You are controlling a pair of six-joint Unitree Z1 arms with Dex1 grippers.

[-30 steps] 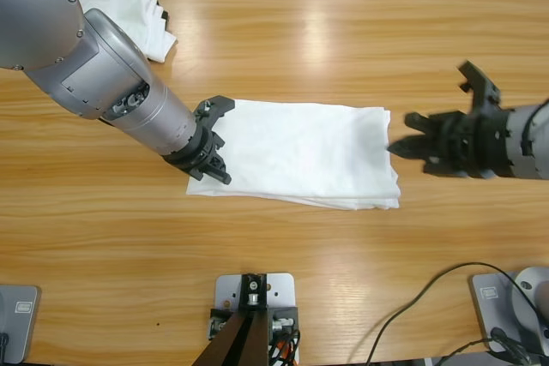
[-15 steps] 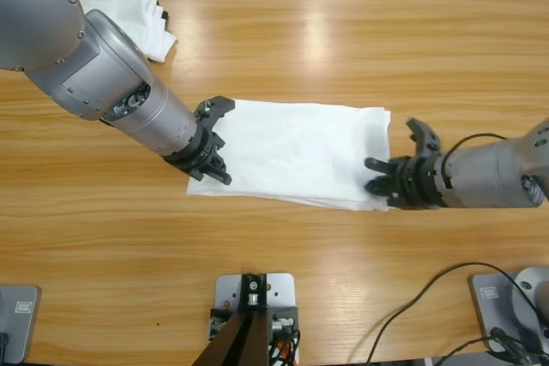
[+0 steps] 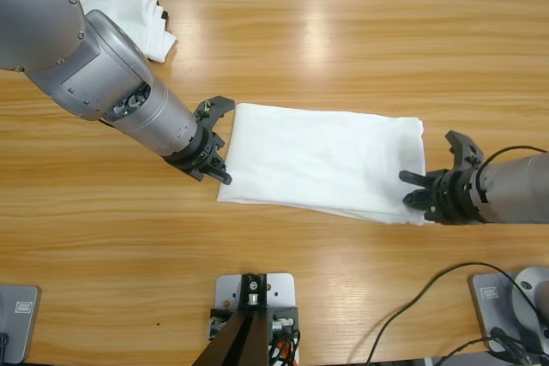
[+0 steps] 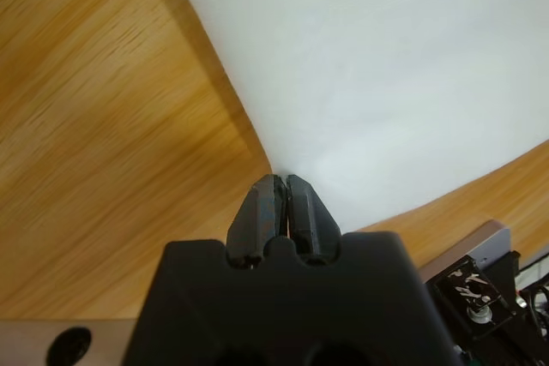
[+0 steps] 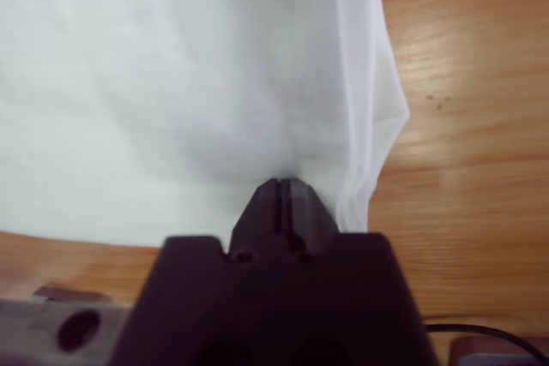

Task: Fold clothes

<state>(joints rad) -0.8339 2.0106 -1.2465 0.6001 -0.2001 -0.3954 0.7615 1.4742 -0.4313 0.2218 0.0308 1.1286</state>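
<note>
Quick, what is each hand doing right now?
Left hand: closed at the T-shirt's corner, not gripping it.
Right hand: closed on the T-shirt's opposite end.

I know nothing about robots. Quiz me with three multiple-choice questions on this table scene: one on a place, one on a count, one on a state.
1. Where is the crumpled white cloth?
A. far left corner of the table
B. near right corner
C. hanging off the near edge

2. How many tools touch the folded T-shirt?
A. none
B. one
C. two

3. How does the left tool stand?
A. wide open
B. shut at the T-shirt's corner
C. lifted off the table

Answers:
1 A, the crumpled white cloth lies at the table's far left.
2 C, one tool at each end of the T-shirt.
3 B, the left tool is shut at its corner, as is the right tool.
</note>
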